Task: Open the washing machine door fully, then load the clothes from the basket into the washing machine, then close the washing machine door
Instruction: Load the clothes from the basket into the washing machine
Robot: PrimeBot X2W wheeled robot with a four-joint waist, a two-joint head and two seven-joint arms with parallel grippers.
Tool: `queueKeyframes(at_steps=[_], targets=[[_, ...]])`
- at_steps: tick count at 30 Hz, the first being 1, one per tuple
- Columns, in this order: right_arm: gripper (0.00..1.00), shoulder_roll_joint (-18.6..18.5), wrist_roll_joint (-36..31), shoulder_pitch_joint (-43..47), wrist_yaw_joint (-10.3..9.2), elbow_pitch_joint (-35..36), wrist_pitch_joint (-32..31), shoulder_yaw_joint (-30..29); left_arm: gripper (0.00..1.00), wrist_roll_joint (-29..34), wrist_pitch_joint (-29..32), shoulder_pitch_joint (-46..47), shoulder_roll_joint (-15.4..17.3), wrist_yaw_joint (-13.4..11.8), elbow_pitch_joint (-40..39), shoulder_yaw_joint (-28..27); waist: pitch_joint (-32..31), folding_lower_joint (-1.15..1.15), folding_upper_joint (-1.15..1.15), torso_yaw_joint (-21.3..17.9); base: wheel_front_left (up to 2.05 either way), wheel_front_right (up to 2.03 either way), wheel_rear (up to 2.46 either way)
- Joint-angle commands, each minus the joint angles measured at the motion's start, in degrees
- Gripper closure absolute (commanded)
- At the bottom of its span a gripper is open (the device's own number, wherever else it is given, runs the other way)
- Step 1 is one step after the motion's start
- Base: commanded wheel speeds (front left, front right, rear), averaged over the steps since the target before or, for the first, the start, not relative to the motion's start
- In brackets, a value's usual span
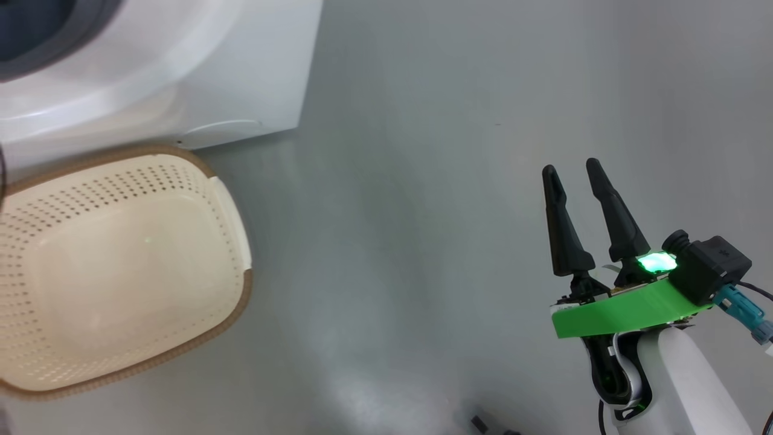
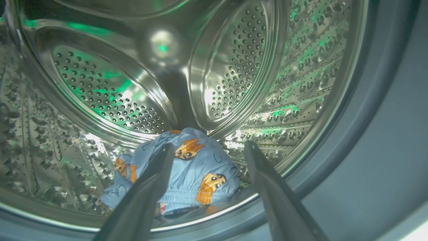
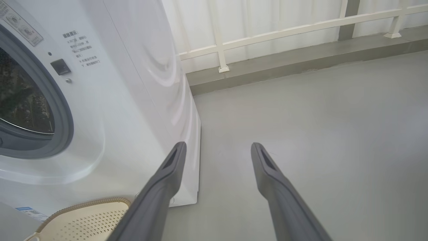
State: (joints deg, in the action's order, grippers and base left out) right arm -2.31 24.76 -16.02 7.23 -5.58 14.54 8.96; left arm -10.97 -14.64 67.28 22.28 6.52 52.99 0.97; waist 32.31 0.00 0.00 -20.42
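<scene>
Where it lies, blue garment [image 2: 190, 174], orange prints [image 2: 189, 149], perhaps bears

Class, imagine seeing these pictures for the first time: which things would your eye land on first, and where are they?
First the blue garment with orange cartoon prints, lying low at the front of the shiny steel drum, just beyond the open fingers of the left gripper. Next the cream basket, empty on the grey floor beside the washing machine. Last the bright green band at the wrist of the open right gripper.
</scene>
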Motion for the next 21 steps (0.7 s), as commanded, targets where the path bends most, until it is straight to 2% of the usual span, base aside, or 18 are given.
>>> queueKeyframes(at_steps=[1,13,21], targets=[[0.0,-0.6,-0.7,0.5,0.25,1.1,0.5,0.6,0.0,-0.5,-0.4,-1.4,1.9,-0.3,-2.2,-1.3,-0.8,0.0,0.0,1.1,0.0,0.0,0.0],[0.0,-0.6,-4.7,0.7,0.25,0.1,0.5,-1.1,0.0,-1.0,-0.4,-12.5,-3.6,0.0,-9.9,-7.0,-5.2,0.0,0.0,5.2,0.0,0.0,0.0],[0.0,-2.8,-5.0,2.8,0.25,-1.0,0.5,-1.7,0.0,-0.1,-0.4,-22.2,-7.8,0.6,-14.9,-10.6,-10.8,0.0,0.0,7.9,0.0,0.0,0.0]])
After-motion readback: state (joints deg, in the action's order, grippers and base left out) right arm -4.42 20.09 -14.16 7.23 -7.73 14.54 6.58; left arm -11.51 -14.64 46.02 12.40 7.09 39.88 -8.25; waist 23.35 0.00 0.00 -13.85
